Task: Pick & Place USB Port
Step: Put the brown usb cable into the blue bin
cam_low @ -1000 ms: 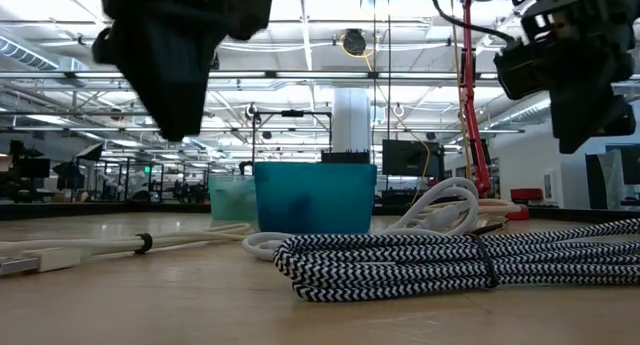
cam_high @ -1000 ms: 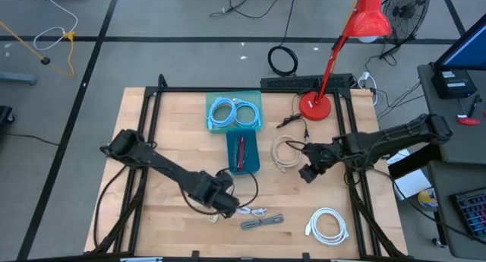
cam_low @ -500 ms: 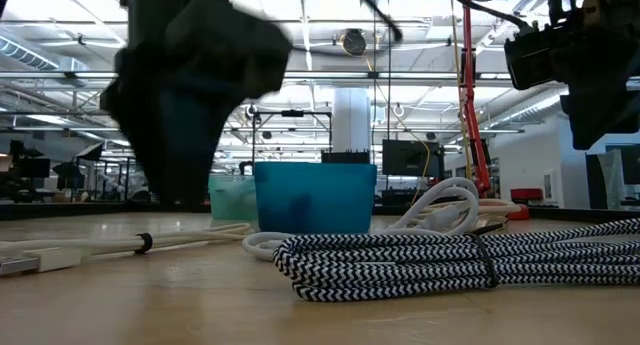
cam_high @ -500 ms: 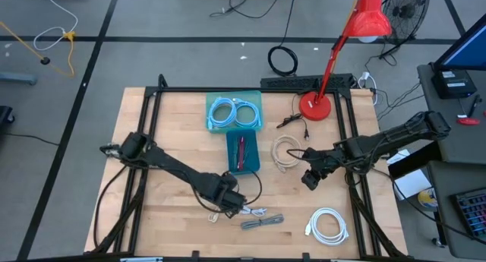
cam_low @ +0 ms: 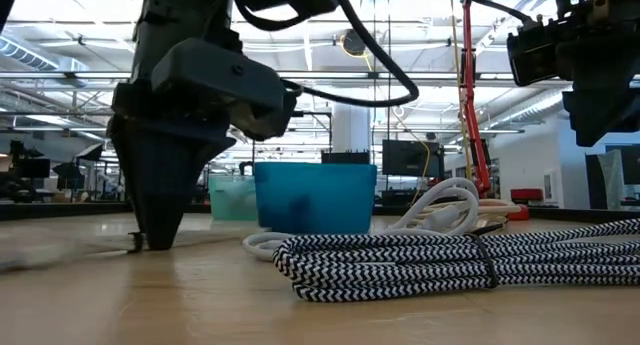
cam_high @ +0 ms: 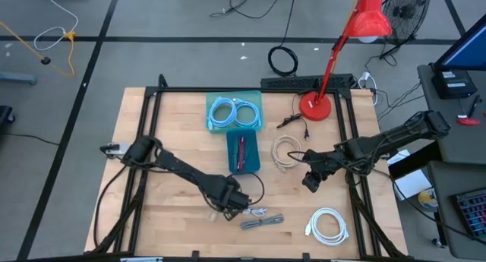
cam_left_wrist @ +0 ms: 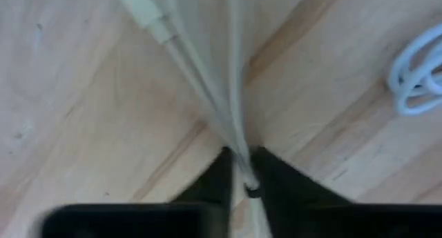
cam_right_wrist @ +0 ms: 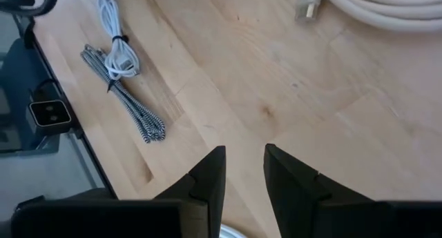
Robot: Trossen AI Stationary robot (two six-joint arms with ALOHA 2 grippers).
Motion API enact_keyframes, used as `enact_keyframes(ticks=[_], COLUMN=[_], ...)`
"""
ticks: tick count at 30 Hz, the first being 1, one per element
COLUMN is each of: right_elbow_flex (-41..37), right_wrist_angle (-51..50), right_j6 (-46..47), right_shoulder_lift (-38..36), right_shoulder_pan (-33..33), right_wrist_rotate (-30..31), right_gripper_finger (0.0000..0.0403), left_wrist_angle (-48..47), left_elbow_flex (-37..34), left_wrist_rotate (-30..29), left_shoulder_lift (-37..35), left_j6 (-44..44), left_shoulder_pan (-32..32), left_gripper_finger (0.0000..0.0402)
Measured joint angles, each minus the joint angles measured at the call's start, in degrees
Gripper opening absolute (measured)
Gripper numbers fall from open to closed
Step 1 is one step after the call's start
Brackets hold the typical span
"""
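My left gripper [cam_left_wrist: 240, 170] is down at the tabletop, its fingers pinching the thin white USB cable [cam_left_wrist: 207, 93], which runs forward from between my fingertips. I should keep the pinch firm and lift straight up, so the braided cable [cam_low: 450, 260] beside me isn't dragged.

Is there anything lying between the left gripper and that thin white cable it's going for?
Nothing visible: the left gripper already has the white cable between its fingers at the table.
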Motion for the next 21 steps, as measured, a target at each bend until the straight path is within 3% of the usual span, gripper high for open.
enact_keyframes(ticks=[2,8,15,21], right_elbow_flex=[0.0,0.0,0.0,0.0], right_wrist_angle=[-0.1,-0.1,0.4,1.6], right_j6=[-0.5,-1.5,-2.6,-3.1], right_shoulder_lift=[0.0,0.0,0.0,0.0], right_shoulder_pan=[0.0,0.0,0.0,0.0], right_wrist_rotate=[0.0,-0.1,0.1,0.1], right_gripper_finger=[0.0090,0.0090,0.0090,0.0090], left_wrist_angle=[0.6,0.2,1.2,-3.6], left_elbow_flex=[-0.1,5.3,18.1,22.1], left_wrist_rotate=[0.6,0.8,-15.1,-16.7], left_shoulder_lift=[0.0,-2.4,-10.4,-10.4], left_j6=[-0.6,-2.7,-2.5,-2.9], left_shoulder_pan=[0.5,1.3,4.7,14.8], left_gripper_finger=[0.0017,0.0006,0.0003,0.0002])
